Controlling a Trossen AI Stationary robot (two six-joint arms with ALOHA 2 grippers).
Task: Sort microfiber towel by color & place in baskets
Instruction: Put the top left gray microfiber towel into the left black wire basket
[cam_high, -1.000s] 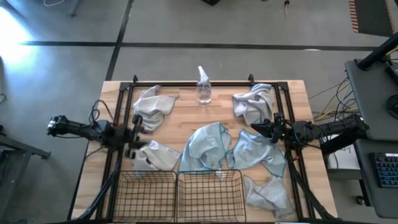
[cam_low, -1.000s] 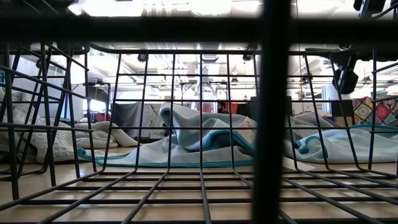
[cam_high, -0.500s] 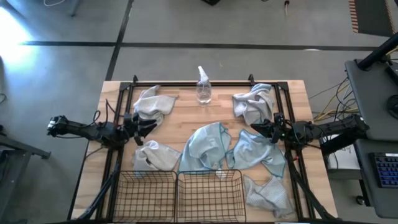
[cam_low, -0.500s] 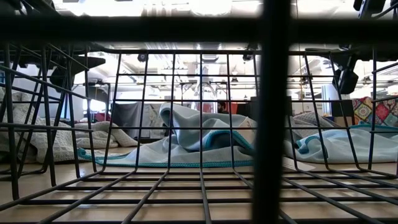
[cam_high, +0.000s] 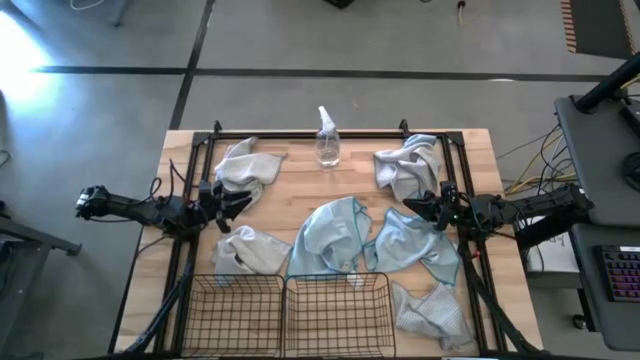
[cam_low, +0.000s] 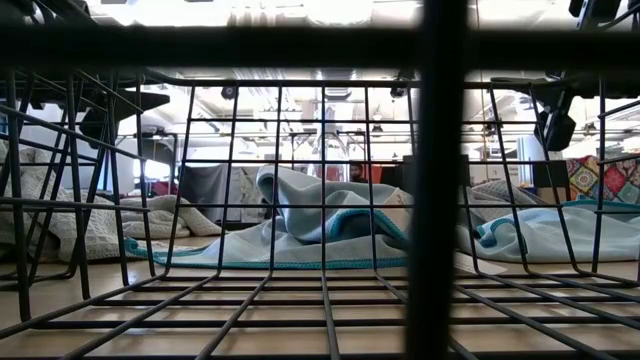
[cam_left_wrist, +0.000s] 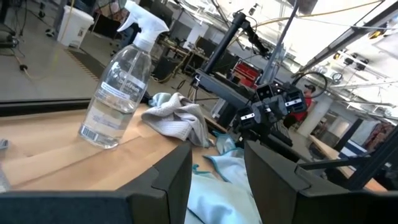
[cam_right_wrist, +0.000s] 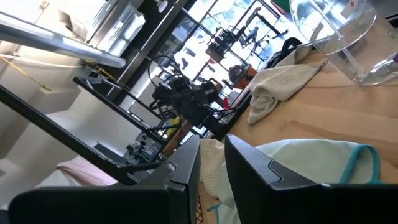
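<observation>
Left tool (cam_high: 243, 198) spread, empty, hovering between two grey towels (cam_high: 245, 168) at tabletop's left. Right tool (cam_high: 410, 208) narrowly parted, empty. Baskets (cam_high: 290, 315) bare. Best: lower straight, pinch one fold only.

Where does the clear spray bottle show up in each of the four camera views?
High view: spray bottle stands at the table's far edge, centre.
Low view: faintly visible behind the basket mesh.
Left wrist view: upright on the wood at picture left.
Right wrist view: only its base at the top right corner.
Wrist view landmarks: a different grey towel beside it in each.
</observation>
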